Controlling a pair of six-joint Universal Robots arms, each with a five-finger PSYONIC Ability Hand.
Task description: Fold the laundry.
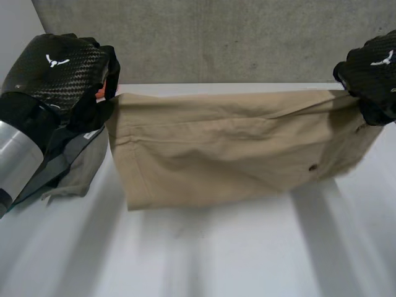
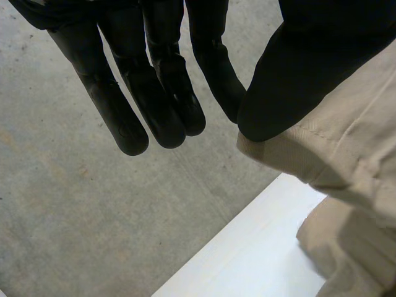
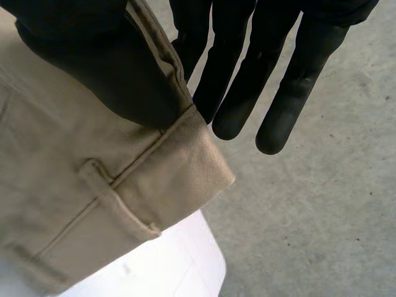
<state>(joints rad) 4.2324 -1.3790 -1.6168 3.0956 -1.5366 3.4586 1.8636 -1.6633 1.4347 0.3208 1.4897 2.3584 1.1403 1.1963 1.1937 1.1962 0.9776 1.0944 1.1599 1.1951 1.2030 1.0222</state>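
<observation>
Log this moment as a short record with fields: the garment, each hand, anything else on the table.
garment: tan shorts, spread wide, top edge stretched between both hands
left hand: thumb pinches the hem-end top corner against straight fingers
right hand: thumb pinches the waistband corner, next to a belt loop
other cloth: grey garment, crumpled beside the shorts on the left hand's side
surface: white table
</observation>
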